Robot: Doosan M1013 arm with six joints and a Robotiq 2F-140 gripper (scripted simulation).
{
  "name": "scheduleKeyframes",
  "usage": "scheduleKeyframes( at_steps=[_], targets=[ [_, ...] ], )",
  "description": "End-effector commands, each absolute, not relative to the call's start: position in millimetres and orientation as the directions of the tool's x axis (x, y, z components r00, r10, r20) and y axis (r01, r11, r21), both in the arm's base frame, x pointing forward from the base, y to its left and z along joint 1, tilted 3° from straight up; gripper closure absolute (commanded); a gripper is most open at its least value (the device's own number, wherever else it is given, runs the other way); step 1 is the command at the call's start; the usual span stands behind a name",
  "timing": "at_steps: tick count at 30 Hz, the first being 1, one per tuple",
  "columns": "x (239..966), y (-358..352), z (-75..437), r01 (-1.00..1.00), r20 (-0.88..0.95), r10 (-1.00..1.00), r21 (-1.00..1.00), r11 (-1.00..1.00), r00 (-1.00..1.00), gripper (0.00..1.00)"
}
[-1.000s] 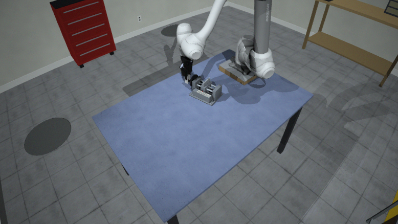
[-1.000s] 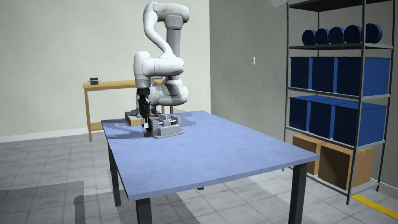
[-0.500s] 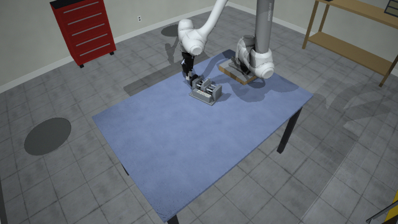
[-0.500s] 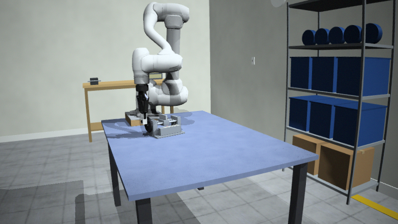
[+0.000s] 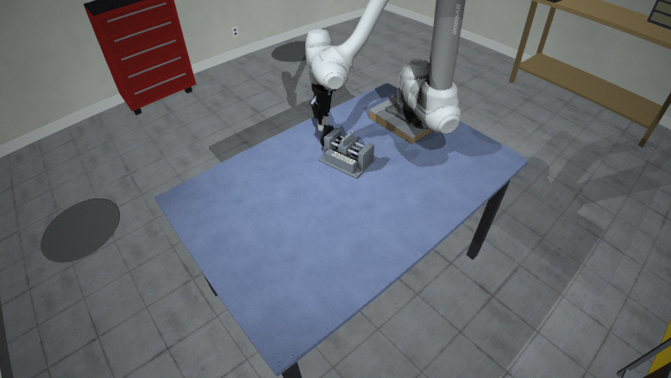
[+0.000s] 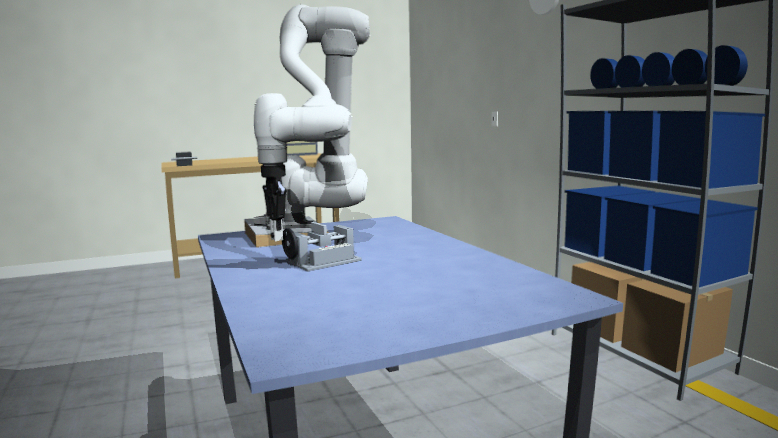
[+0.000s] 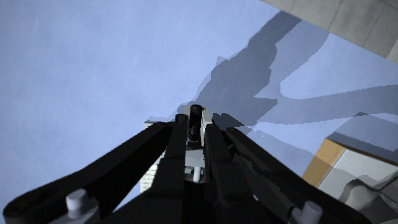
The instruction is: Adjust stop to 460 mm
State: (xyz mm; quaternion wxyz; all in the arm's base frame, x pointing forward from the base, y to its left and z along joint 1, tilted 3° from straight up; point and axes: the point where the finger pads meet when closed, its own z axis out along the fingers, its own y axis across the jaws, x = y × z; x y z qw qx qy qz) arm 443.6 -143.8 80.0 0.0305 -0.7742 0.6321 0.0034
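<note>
On the matte blue table (image 5: 281, 235) (image 6: 408, 304) (image 7: 75, 65), the grey, block-ended fixture (image 5: 366, 157) (image 6: 332, 254) (image 7: 149, 177) is set near the robot's base. The claw (image 5: 322, 125) (image 6: 277, 237) (image 7: 195, 115) is nearly closed, apparently on the handle of the round black handwheel (image 5: 323, 135) (image 6: 290, 243) (image 7: 195, 112). The squared stop (image 5: 348, 141) (image 6: 324, 238) is carried midway along smooth rods; whether 460 mm has been reached cannot be read. Release and withdrawal are left to be done.

In the top view, carried the gripper (image 5: 321, 126) (image 6: 277, 238) (image 7: 195, 115) toward one o'clock over the last second, and in the exterior view toward eleven o'clock, higher above the table (image 5: 329, 211) (image 6: 424, 293) (image 7: 90, 60). Brought its fingertips, seen from the top, from about nine o'clock of the handwheel (image 5: 325, 135) (image 6: 290, 243) round to about eleven. Shifted the white wrist (image 5: 329, 66) (image 6: 270, 125) likewise, toward two o'clock from the top.
</note>
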Motion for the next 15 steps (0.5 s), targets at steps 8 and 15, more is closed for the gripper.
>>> scheduleKeyframes(
  at_steps=[8, 15],
  targets=[
    [426, -146, 59, -0.979, -0.044, -0.979, -0.042, -0.199, 0.201, 0.96],
    [426, -146, 43, -0.979, -0.044, -0.979, -0.042, -0.199, 0.201, 0.96]
  ],
)
